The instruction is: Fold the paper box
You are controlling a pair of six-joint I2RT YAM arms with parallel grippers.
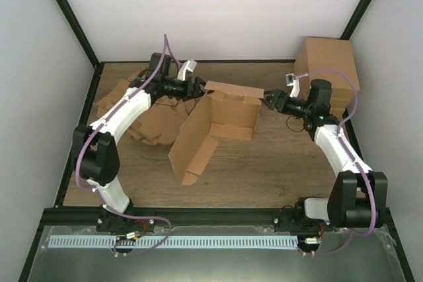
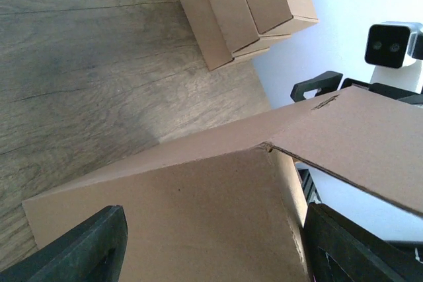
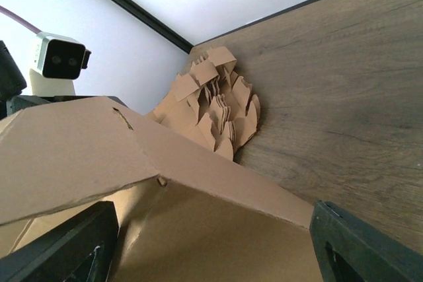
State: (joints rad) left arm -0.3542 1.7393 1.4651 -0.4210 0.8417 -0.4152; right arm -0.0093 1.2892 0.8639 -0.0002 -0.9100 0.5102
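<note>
from above, the paper box [image 1: 221, 117] stands half-formed near the middle of the counter [image 1: 277, 176]. its back wall is upright and one long flap leans out toward the near left. the left arm [image 1: 125, 113] reaches to the box's far-left top corner, and the right arm [image 1: 330, 140] reaches to its far-right corner. both pairs of jaws sit right at the cardboard edge (too small here to judge their gap). a ragged heap of blanks [image 1: 132, 113] lies under and behind the left arm. a tall block of boxes [image 1: 327, 67] stands in the far-right corner.

in the left wrist view, the left jaws are spread wide, a black finger [image 2: 86, 249] at each lower corner. the box's brown panels [image 2: 344, 130] fill the space between them, meeting at a crease. whether either finger touches the cardboard, i cannot tell. the block of boxes [image 2: 244, 4] lies beyond on the wood [image 2: 86, 64], and the other arm's white camera [image 2: 393, 44] peeks over the flap.

in the right wrist view, the right jaws are likewise spread, fingers [image 3: 66, 246] at both lower corners with a box wall and folded flap [image 3: 66, 150] between them. the heap of blanks [image 3: 215, 107] sits behind, by the wall.
</note>
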